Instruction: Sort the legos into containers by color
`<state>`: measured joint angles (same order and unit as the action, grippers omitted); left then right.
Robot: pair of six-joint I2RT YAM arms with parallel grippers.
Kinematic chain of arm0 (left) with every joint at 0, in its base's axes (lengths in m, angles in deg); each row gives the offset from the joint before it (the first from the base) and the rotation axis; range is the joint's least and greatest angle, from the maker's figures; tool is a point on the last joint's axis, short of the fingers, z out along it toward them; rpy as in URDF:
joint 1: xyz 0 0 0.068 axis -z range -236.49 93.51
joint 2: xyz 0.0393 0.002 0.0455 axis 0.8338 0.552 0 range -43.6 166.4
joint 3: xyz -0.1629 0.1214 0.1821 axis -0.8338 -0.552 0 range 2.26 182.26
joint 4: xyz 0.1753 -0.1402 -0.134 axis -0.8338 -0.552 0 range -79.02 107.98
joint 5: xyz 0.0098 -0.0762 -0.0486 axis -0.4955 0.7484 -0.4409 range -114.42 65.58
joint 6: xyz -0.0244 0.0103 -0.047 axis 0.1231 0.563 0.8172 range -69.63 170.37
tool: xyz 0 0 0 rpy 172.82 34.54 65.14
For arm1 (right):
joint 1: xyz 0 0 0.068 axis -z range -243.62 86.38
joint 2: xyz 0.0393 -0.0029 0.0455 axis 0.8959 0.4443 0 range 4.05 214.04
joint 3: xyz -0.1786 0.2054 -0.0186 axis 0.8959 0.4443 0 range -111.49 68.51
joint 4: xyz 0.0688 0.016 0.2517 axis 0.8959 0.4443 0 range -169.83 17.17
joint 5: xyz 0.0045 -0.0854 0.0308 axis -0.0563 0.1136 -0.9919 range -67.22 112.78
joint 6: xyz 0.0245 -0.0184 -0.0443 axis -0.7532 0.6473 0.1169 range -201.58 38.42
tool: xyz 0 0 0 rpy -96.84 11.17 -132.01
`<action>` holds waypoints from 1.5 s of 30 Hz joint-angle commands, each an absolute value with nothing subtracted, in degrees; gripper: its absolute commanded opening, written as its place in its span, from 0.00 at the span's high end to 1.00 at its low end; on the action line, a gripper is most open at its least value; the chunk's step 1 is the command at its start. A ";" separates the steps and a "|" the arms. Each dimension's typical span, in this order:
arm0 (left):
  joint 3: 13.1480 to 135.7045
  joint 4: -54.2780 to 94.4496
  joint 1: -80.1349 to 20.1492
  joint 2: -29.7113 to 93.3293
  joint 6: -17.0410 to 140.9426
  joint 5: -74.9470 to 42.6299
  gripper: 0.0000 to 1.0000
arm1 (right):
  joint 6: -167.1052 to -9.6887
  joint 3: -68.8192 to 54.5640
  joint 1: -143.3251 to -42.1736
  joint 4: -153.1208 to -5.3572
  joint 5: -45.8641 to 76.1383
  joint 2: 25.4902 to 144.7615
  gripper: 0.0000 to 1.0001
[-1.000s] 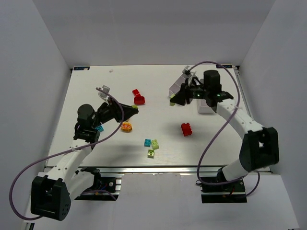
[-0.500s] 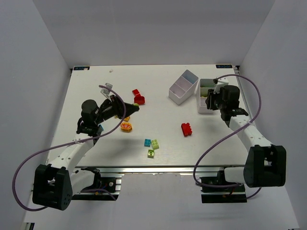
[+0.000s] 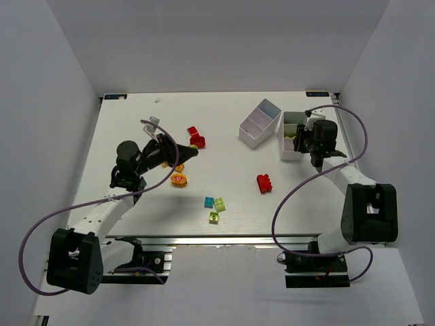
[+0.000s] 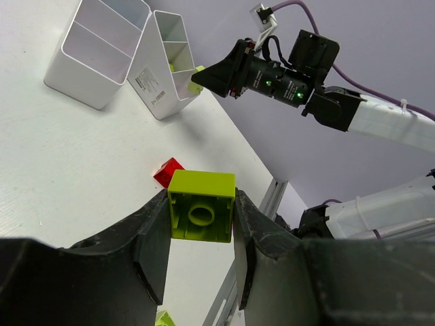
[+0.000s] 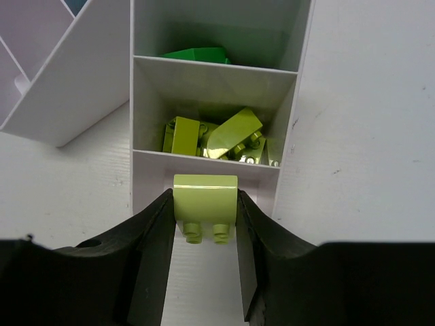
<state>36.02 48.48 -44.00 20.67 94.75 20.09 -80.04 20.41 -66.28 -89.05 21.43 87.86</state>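
The right tool [image 5: 204,207], clenched on a lime brick [image 5: 205,193], hangs at the near end of the tray [image 5: 291,129] and should clear 1 divider [image 5: 149,157] to reach the lime pile [image 5: 228,136] before releasing; the left tool [image 4: 201,224] grips a 2nd lime brick [image 4: 201,207] above the table [image 4: 68,156].

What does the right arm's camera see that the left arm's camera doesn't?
Only the right wrist view looks straight down into the divided tray: lime bricks piled in its middle compartment, a green brick beyond. Only the left wrist view shows the left claw gripping a lime brick, a red brick and the right arm. Both show the two white trays and the right claw with its lime piece.
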 commanded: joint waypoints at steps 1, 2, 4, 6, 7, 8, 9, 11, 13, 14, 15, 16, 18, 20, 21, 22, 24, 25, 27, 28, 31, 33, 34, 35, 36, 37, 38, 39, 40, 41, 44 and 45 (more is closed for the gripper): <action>37.41 49.80 -43.57 20.12 94.93 19.61 0.92 | -81.14 18.85 -66.26 -95.56 20.76 88.77 1.00; 37.41 49.89 -43.49 20.21 94.93 19.70 0.92 | -81.14 19.11 -66.26 -96.18 20.41 88.95 1.00; 37.50 49.89 -43.31 20.39 95.02 19.53 0.92 | -81.14 19.37 -66.26 -97.41 19.97 89.56 0.95; 37.76 50.06 -43.13 20.74 95.11 19.35 0.92 | -81.14 19.55 -66.26 -97.94 19.70 90.26 0.80; 37.94 50.06 -43.05 20.91 95.11 19.26 0.92 | -81.06 19.38 -66.26 -97.68 19.70 90.61 0.74; 38.03 50.06 -42.78 21.00 95.19 19.17 0.91 | -81.06 19.38 -66.26 -97.59 19.61 90.97 0.67; 38.46 49.80 -42.61 21.44 95.20 18.91 0.91 | -80.97 19.29 -66.26 -97.50 19.44 90.97 0.55; 39.25 47.88 -41.82 22.66 94.93 18.30 0.91 | -80.79 19.46 -66.26 -97.24 19.09 90.71 0.43; 41.19 46.12 -40.07 23.98 93.88 17.77 0.91 | -80.70 19.55 -66.17 -96.54 19.00 90.18 0.11; 42.06 44.28 -39.45 24.77 92.92 17.42 0.91 | -80.79 19.64 -66.08 -96.19 18.74 89.66 0.11; 43.64 43.74 -38.66 26.26 92.48 17.07 0.91 | -80.97 19.55 -65.65 -95.75 18.47 89.30 0.11; 44.35 43.13 -37.17 27.06 92.12 16.37 0.91 | -81.14 19.46 -65.47 -94.70 17.69 88.86 0.11; 46.63 42.42 -35.67 29.60 91.68 15.23 0.90 | -82.54 18.85 -64.68 -93.55 16.89 87.37 0.10; 48.39 42.07 -33.65 31.45 91.68 14.69 0.90 | -83.16 18.24 -64.24 -91.36 15.14 85.45 0.11; 49.27 41.80 -32.94 32.42 91.68 14.34 0.89 | -82.90 17.89 -64.24 -90.57 14.09 84.65 0.11; 51.28 41.37 -31.63 34.52 91.68 13.47 0.89 | -82.12 17.19 -62.58 -89.86 10.86 83.16 0.11; 53.57 40.31 -30.31 37.07 91.50 12.85 0.89 | -77.64 16.39 -60.82 -87.31 4.97 81.84 0.11; 56.37 39.35 -29.00 39.78 91.33 11.71 0.87 | -76.76 16.39 -59.77 -86.96 -3.24 80.35 0.11; 59.72 37.15 -27.67 43.22 90.98 10.66 0.87 | -75.09 16.74 -56.00 -87.21 -12.85 78.93 0.11; 63.65 35.92 -26.36 44.98 90.72 9.69 0.87 | -75.08 16.48 -55.11 -87.13 -18.91 78.23 0.11; 71.40 27.94 -23.37 52.88 87.91 3.55 0.86 | -75.60 16.12 -52.99 -86.95 -23.26 77.35 0.18; 80.80 22.31 -21.70 59.56 85.62 0.12 0.86 | -76.57 16.39 -51.50 -87.48 -23.89 77.00 0.26; 84.05 20.46 -20.21 61.85 85.01 -1.20 0.86 | -77.36 16.39 -51.06 -87.57 -24.67 76.82 0.29; 89.65 18.79 -19.50 66.05 84.04 -2.96 0.86 | -77.80 16.39 -50.01 -87.66 -25.12 76.91 0.35; 92.41 18.34 -18.79 68.09 83.51 -3.84 0.86 | -78.33 16.30 -49.48 -87.74 -25.64 76.82 0.38; 95.13 18.33 -17.66 70.20 83.07 -4.98 0.87 | -79.37 16.39 -49.04 -87.83 -26.08 76.82 0.43; 97.77 16.85 -17.21 72.22 82.89 -5.69 0.86 | -79.82 16.21 -48.68 -87.75 -26.52 76.91 0.47; 102.93 17.10 -16.86 76.42 82.89 -6.05 0.86 | -80.17 16.30 -47.90 -87.74 -26.79 76.91 0.58; 105.59 17.10 -15.98 78.64 82.80 -7.09 0.86 | -81.05 16.30 -47.54 -87.74 -27.23 76.99 0.64; 108.31 17.19 -15.63 80.66 82.11 -7.45 0.86 | -81.14 16.47 -46.84 -87.83 -27.58 76.91 0.78; 117.55 17.54 -13.78 87.78 79.21 -9.30 0.86 | -82.62 16.83 -45.96 -87.66 -28.46 76.91 1.00; 119.40 19.37 -13.43 89.28 78.59 -9.65 0.86 | -82.90 16.83 -45.78 -87.66 -28.55 76.73 1.00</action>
